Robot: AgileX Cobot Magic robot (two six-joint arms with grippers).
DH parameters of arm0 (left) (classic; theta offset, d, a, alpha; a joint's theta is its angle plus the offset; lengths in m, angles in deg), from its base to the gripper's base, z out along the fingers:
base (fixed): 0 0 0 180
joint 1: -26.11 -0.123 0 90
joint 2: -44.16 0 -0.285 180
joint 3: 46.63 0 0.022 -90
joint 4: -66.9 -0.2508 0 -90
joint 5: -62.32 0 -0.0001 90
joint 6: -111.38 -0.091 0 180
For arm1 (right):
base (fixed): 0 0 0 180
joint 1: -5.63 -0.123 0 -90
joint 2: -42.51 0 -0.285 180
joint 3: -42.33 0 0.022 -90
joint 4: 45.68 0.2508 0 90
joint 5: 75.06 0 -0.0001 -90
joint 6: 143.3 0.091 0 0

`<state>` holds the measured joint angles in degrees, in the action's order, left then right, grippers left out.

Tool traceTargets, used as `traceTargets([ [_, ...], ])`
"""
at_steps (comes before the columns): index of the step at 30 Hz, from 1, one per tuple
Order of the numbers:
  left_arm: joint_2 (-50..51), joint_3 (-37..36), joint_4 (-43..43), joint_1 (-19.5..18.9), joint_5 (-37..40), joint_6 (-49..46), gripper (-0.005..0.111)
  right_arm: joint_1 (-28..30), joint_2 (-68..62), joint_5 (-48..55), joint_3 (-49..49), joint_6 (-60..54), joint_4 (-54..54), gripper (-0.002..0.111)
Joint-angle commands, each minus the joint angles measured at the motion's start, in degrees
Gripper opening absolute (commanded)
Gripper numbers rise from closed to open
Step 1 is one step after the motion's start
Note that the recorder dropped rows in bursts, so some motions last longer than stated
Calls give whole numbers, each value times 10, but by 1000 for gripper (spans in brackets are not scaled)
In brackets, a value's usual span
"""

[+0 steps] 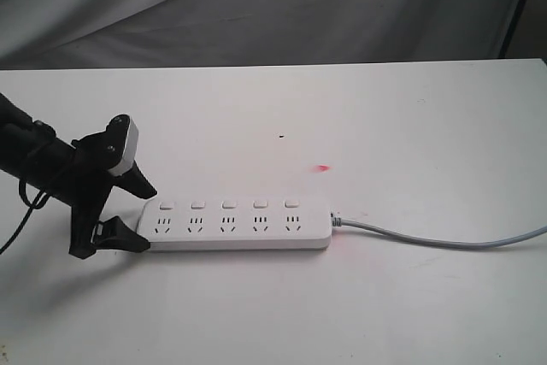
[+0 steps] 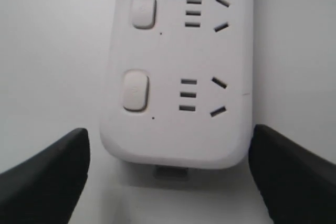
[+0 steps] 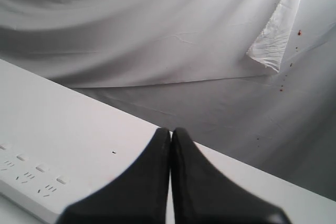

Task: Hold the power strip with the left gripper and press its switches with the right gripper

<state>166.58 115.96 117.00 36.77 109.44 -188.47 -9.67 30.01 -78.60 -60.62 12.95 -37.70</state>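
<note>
**A:** Which step is in hand?

**B:** The hold, I'd judge, and it isn't made yet. The black two-finger left tool (image 1: 145, 219) has its fingers apart. They straddle the 9 o'clock end of the long flat white plastic power strip (image 1: 235, 225). The left wrist view shows a sliver of bench beside one finger, so nothing is clamped.

**A:** What does the next move call for?

**B:** Closing squarely on that end without skewing the bar. Pressing comes after.

**A:** How does the strip look?

**B:** It lies flat on the near half of the white bench (image 1: 385, 126). Five sockets run along its 6 o'clock edge, and five small white push-button switches (image 1: 229, 205) run along its 12 o'clock edge. A grey cable (image 1: 427, 239) leaves at 3 o'clock.

**A:** And the other arm?

**B:** The black right tool (image 3: 171, 132) has its fingers pressed together and empty. It seems raised and well apart from the strip, and it is outside the exterior view.
</note>
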Motion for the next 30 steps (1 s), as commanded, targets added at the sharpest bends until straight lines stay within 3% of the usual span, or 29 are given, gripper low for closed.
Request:
traceTargets([
  [1, 1, 2, 4, 2, 7, -1, 78, -1, 3, 0, 2, 2, -3, 0],
  [10, 5, 2, 2, 26, -8, 11, 78, -1, 3, 0, 2, 2, -3, 0],
  [24, 10, 2, -27, 26, 4, 28, 78, -1, 3, 0, 2, 2, -3, 0],
  [30, 10, 2, -29, 26, 4, 28, 72, -1, 3, 0, 2, 2, -3, 0],
])
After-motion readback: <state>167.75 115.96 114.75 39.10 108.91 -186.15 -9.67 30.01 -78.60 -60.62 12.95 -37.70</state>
